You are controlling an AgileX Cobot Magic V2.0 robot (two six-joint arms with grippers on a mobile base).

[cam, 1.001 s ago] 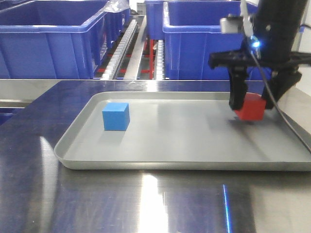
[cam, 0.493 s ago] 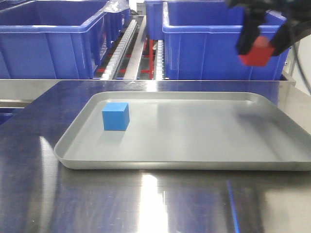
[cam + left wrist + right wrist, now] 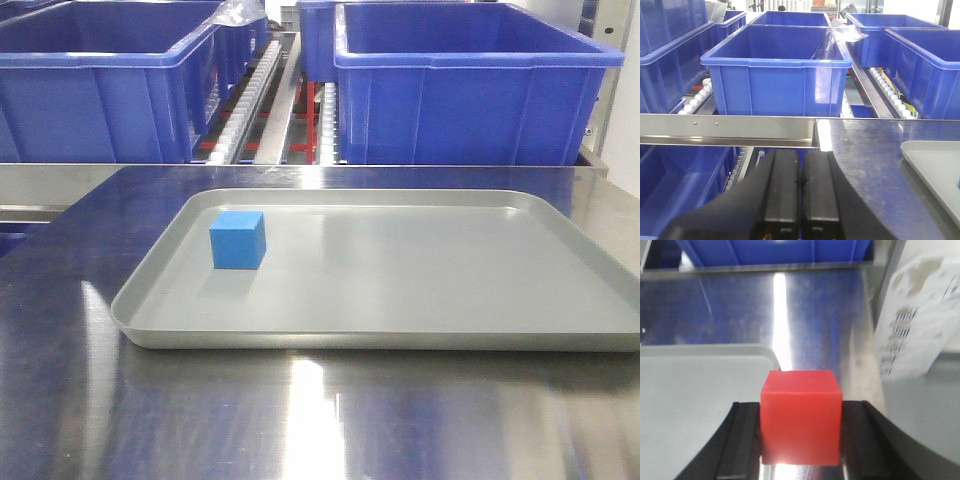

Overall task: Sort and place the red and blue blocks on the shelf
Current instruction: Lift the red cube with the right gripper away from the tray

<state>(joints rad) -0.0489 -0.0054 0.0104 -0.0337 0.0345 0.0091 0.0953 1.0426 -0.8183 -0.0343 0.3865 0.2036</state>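
The red block [image 3: 801, 415] sits clamped between the two black fingers [image 3: 744, 440] of the right gripper [image 3: 801, 442], one finger pressed against each side face, its top face level. Behind it in the right wrist view lie a rounded corner of the grey tray [image 3: 695, 385] and a stretch of shiny steel desk [image 3: 790, 315], with a deep-blue bin [image 3: 775, 250] along the top edge. A white printed sheet [image 3: 920, 310], too blurred to read, stands at the right.

The blue block [image 3: 238, 240] rests flat on the floor of the tray [image 3: 420, 338], in its left half and near the back-left corner. The tray itself lies on the desk [image 3: 300, 420].

Past the desk's far edge stands the shelf [image 3: 258, 90], with white roller rails, red bars [image 3: 312, 110] and large blue bins, one on the left [image 3: 100, 100] and one on the right [image 3: 470, 100].

The left gripper [image 3: 799, 182] has its fingers [image 3: 781, 185] closed flat against each other with nothing between them. It hangs near the desk's left edge, facing a shelf bin [image 3: 777, 75], with a tray corner [image 3: 935, 165] off to its right.
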